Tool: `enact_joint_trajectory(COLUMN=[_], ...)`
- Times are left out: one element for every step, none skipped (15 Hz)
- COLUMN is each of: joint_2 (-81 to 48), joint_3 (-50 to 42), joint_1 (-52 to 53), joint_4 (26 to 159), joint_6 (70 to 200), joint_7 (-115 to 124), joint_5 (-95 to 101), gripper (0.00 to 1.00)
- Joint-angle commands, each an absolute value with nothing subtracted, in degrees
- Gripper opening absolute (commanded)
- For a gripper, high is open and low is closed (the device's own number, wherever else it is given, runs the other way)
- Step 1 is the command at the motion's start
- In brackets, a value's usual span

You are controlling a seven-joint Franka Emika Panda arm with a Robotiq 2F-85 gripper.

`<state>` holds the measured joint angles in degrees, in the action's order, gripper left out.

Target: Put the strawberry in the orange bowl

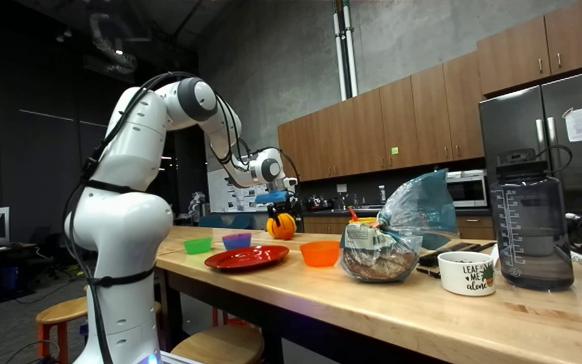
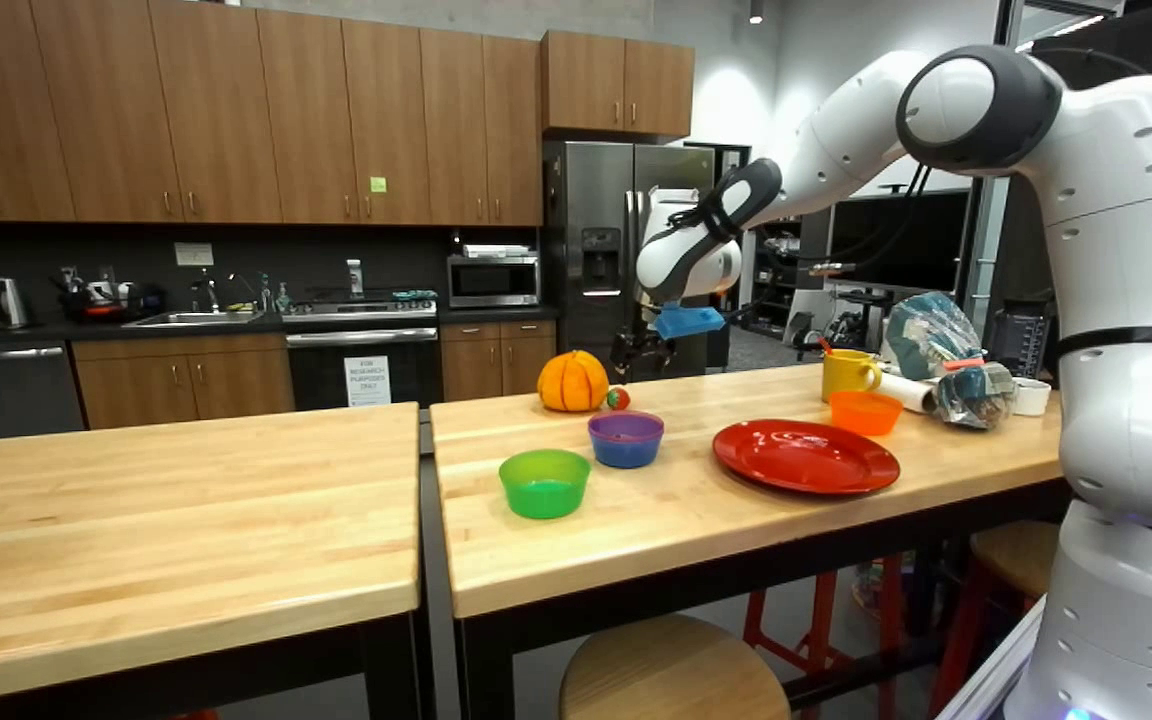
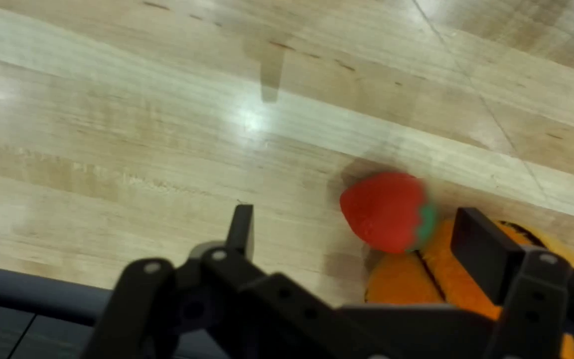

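If you work in from the near edge of the desk [image 2: 696, 505], as an exterior view shows it, the green bowl [image 2: 544, 501] stands first, by the near left corner, with a blue bowl [image 2: 625, 453], purple at the rim, a little behind it and the red plate [image 2: 805, 456] along that edge to the right. Behind the plate, toward the right end, sits the orange bowl [image 2: 864, 416], just short of a yellow mug [image 2: 844, 372]. Farthest out, near the far edge and toward the far left corner, the strawberry [image 3: 384, 212] lies on the desk just beside a pumpkin [image 2: 572, 381]; whether they touch I cannot tell.

The jaws hang above the strawberry, spread wide with nothing in them. The step looks to be lining up the pick. In the wrist view the strawberry sits off centre, toward the jaw on the right, and that jaw overlaps the pumpkin, so a straight drop would probably press on it. I would turn the jaws until both can pass clear of the pumpkin, centre them, then go down slowly and close gently, as the strawberry could roll toward the far edge.
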<state>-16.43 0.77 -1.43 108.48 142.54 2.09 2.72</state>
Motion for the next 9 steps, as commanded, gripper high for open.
enact_joint_trajectory(joint_2=[-20.3,-21.0,-21.7,-22.3,-22.8,-23.2,-23.5,-23.8,-23.9], joint_3=[1.0,1.4,1.8,2.3,2.8,3.2,3.5,3.9,4.1], joint_1=[-2.4,-2.8,-3.3,-3.6,-4.0,-4.4,-4.6,-4.8,-4.9], joint_4=[105.0,104.3,103.7,103.0,102.4,101.8,101.3,101.0,100.9], joint_6=[143.9,144.1,144.4,144.5,144.3,143.8,143.5,143.2,142.8], joint_7=[-5.1,-7.1,-9.1,-11.1,-13.0,-15.0,-16.6,-18.3,-19.4], joint_5=[1.4,0.9,0.0,-0.8,-1.6,-2.3,-2.7,-3.1,-3.2], gripper=[1.0,1.0,1.0,1.0,1.0,1.0,1.0,0.75,0.74])
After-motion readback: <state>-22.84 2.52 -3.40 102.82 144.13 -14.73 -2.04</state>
